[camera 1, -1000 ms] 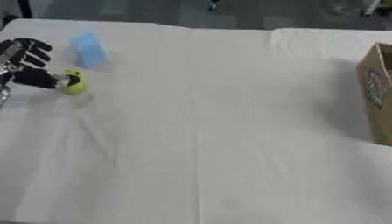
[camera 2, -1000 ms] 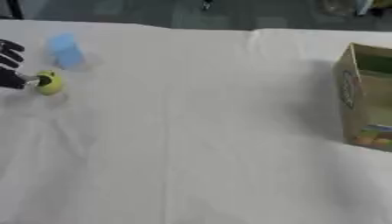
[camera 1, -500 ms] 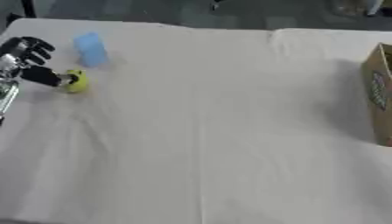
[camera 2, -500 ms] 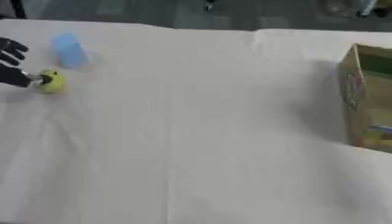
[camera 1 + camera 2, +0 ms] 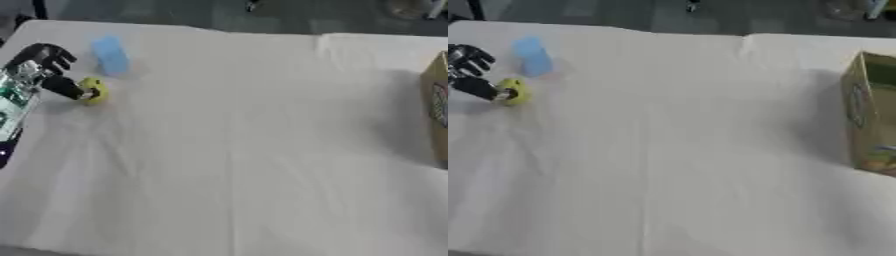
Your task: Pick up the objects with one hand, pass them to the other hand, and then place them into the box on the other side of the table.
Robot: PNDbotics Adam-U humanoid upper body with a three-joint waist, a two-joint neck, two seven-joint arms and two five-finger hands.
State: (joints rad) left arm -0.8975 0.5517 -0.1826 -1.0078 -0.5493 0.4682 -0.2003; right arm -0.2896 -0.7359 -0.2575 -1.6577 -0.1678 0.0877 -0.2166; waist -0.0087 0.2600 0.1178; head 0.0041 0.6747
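Observation:
A small yellow object (image 5: 93,91) lies on the white cloth at the far left. My left hand (image 5: 42,64) comes in from the left edge beside it. Its thumb (image 5: 65,87) reaches out over the yellow object's middle, while the fingers (image 5: 51,52) stay spread above, away from the object. A light blue block (image 5: 110,54) lies just beyond the yellow object. The cardboard box (image 5: 870,114) stands at the right edge of the table, its opening facing up. My right hand shows in neither view.
White cloth with soft creases (image 5: 236,150) covers the whole table between the left-hand objects and the box. A dark floor (image 5: 710,12) lies past the far edge.
The whole picture has shifted slightly, so the camera moved. The left hand stays beside the yellow object with its thumb over it; nothing was lifted.

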